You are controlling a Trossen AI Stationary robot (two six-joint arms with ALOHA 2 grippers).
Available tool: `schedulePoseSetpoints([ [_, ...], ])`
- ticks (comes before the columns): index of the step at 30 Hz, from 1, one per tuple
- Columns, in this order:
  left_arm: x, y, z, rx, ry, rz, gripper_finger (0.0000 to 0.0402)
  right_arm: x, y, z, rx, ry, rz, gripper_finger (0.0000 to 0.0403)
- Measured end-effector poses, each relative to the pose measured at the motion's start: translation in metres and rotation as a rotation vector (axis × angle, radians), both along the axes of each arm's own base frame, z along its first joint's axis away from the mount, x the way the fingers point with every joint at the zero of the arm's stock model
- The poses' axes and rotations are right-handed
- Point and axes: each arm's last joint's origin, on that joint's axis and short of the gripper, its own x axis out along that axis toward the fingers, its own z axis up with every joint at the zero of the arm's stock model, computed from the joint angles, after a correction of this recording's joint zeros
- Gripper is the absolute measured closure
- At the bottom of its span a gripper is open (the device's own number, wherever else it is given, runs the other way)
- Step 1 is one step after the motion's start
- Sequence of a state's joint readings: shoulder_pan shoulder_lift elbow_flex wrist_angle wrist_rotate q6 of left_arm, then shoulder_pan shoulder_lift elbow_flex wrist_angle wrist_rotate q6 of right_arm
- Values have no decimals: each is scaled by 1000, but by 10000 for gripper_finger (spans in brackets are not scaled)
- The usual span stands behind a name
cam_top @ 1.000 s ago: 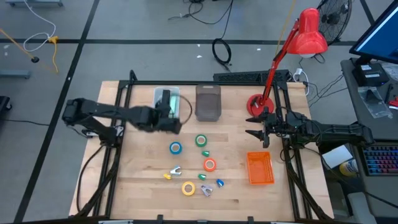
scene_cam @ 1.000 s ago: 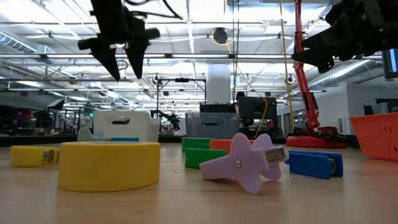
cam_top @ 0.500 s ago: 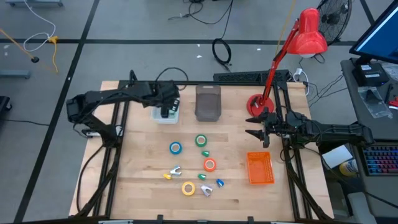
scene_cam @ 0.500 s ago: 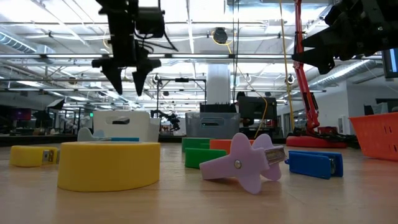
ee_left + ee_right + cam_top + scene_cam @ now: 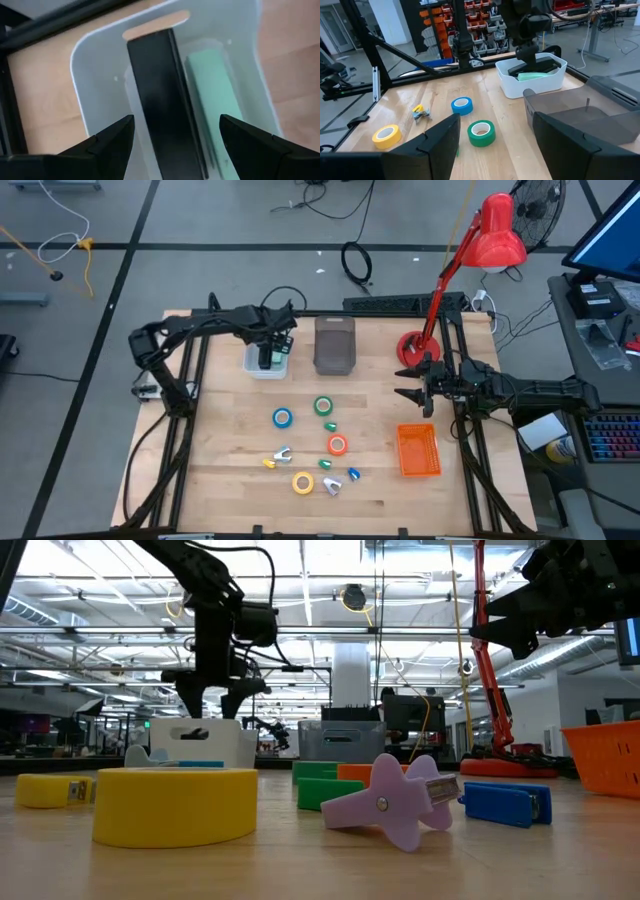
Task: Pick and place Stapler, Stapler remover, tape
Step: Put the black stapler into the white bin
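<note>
A black stapler and a green one lie side by side inside the white bin at the far left. My left gripper hangs open just above that bin, pointing steeply down, one finger on each side of the black stapler without touching it. The blue, green, orange and yellow tape rolls lie flat at mid-table. Two small claw-shaped staple removers and a few mini staplers lie among them. My right gripper waits open and level above the table's right side.
A grey bin stands just right of the white one. An orange basket sits near the right edge, and a red desk lamp's base at the far right. Bare wood lies along the near-left part of the table.
My left gripper has swung from mid-table toward the far edge and come down over the white bin, tipping and turning as it went. Its fingers have stayed open. The staplers, tape rolls and removers have not moved.
</note>
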State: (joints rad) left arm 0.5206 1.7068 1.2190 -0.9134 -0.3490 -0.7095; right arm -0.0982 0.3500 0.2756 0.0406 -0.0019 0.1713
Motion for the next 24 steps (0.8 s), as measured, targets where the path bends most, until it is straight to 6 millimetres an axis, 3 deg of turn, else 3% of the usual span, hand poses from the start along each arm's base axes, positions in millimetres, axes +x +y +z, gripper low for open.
schedulePoseSetpoints([
  [14,-8,15,-3,-41,-14,41,114,0,0,0,0,0,0,161],
  [24,-7,15,-3,-32,-20,23,250,0,0,0,0,0,0,161],
])
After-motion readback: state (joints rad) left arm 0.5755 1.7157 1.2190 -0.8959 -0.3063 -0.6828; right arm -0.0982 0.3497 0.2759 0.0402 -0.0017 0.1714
